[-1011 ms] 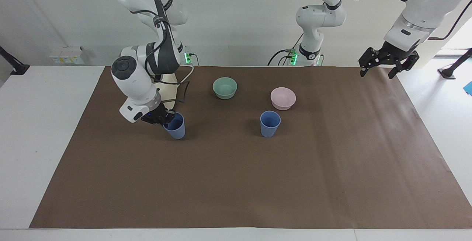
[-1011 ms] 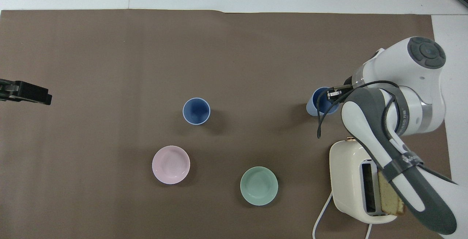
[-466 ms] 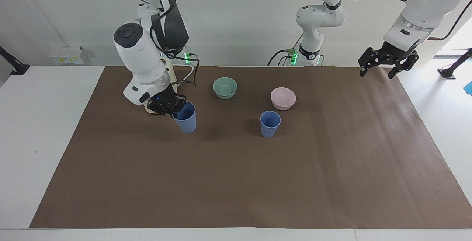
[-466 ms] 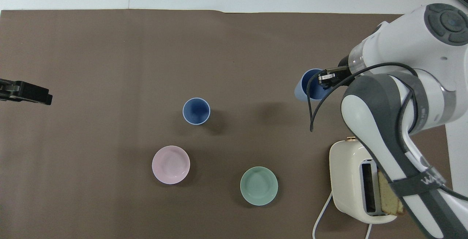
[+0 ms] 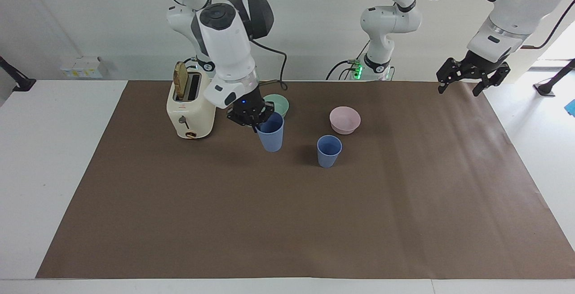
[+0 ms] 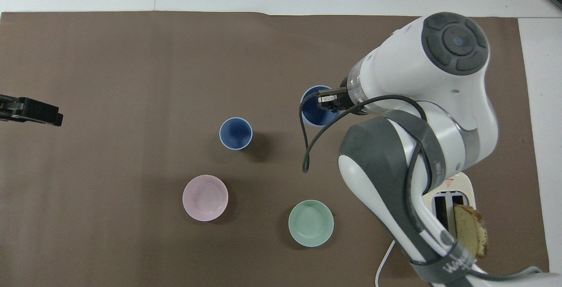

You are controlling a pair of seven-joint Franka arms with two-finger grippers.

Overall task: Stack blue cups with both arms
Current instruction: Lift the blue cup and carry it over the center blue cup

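Observation:
One blue cup (image 5: 329, 151) stands upright on the brown mat (image 5: 287, 222), a little farther from the robots than the pink bowl; it also shows in the overhead view (image 6: 235, 133). My right gripper (image 5: 256, 121) is shut on the rim of the second blue cup (image 5: 271, 137) and holds it upright in the air over the mat, beside the standing cup on the right arm's side. The held cup (image 6: 314, 110) and the right gripper (image 6: 329, 102) also show from above. My left gripper (image 5: 460, 88) waits open and empty in the air at the left arm's end of the mat (image 6: 30, 111).
A mint-green bowl (image 5: 280, 103) (image 6: 311, 223) and a pink bowl (image 5: 345, 119) (image 6: 205, 197) sit nearer to the robots than the cups. A cream toaster (image 5: 188, 109) (image 6: 456, 195) with a bread slice (image 5: 180, 74) stands at the right arm's end.
My right gripper has lifted its blue cup and carried it toward the standing cup, uncovering the toaster. The left arm has not moved.

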